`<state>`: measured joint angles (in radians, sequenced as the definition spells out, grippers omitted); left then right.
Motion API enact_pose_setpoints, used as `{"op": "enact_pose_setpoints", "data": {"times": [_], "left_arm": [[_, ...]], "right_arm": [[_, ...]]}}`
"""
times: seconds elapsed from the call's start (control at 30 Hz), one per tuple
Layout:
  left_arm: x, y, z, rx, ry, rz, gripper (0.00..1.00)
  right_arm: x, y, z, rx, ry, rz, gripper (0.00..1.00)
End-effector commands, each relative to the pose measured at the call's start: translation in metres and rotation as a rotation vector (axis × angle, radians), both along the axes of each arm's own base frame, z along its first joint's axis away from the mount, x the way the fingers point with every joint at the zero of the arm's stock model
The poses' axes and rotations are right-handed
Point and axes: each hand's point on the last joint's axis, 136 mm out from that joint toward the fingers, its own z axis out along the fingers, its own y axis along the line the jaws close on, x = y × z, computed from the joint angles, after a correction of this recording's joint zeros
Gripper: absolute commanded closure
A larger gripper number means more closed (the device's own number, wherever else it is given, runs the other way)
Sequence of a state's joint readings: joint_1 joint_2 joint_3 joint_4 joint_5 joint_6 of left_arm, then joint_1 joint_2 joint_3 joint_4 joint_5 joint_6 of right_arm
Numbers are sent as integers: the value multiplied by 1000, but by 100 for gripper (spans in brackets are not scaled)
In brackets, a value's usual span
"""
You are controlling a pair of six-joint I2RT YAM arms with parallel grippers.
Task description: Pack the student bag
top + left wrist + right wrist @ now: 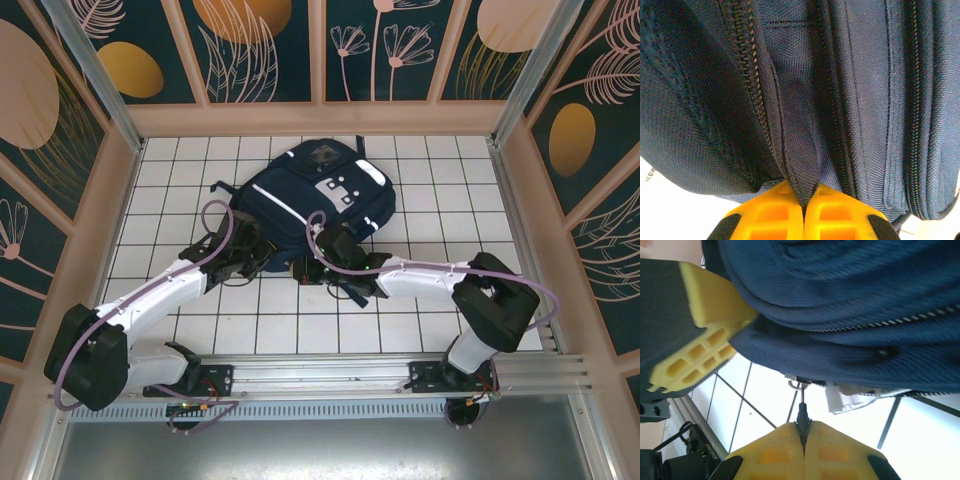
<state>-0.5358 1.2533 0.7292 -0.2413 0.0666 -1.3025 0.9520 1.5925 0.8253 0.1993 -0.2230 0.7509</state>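
**Both grippers clamped on the near edge of the backpack**

In the overhead view the left gripper (248, 258) sits left of centre, at the lower left edge of the backpack (318, 195). In the left wrist view its yellow jaws (803, 207) are pressed together at the bottom centre. They pinch a fabric flap (800, 170) that runs down beside a zip (747, 65), and the zip teeth look closed along the stretch that shows.

The backpack lies flat on the white tiled table (450, 200), in the upper middle of the overhead view. Its front faces up, with the white stripes and grey patches showing. Its inside is hidden, so I cannot tell what it holds. Its outline is askew to the tile lines. The long axis seems to slant from lower left to upper right, but the arms cover the near end, so I cannot be sure. I cannot tell which end is the top either.

The right gripper (318, 268) is at the lower middle edge of the backpack, just right of the left one. In the right wrist view its jaws (802, 437) are clenched at the bottom centre on a dark zip pull (801, 415). The pull hangs from a small metal hook under the blue fabric. A white label (845, 397) pokes out from under the backpack just right of the pull.
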Motion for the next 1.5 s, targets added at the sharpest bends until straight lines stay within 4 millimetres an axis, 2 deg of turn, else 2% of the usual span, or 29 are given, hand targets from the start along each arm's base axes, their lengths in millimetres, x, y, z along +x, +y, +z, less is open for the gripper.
{"op": "enact_pose_setpoints", "data": {"times": [0.0, 0.3, 0.6, 0.87, 1.23, 1.47], "left_arm": [[14, 8, 12, 35, -64, 36, 100], [15, 11, 18, 47, -77, 43, 100], [12, 20, 22, 60, -87, 55, 100], [14, 21, 34, 54, -106, 54, 100], [14, 21, 55, 46, -135, 52, 100], [14, 21, 59, 45, -138, 49, 100]], "right_arm": [[2, -12, -5, -15, -14, -56, 100], [1, -32, -6, -47, -42, -97, 100], [-1, -52, -17, -69, -30, -126, 100], [4, -70, -24, -87, -18, -163, 100], [21, -93, -34, -103, 0, -220, 100], [36, -113, -42, -130, 13, -275, 100]]}}
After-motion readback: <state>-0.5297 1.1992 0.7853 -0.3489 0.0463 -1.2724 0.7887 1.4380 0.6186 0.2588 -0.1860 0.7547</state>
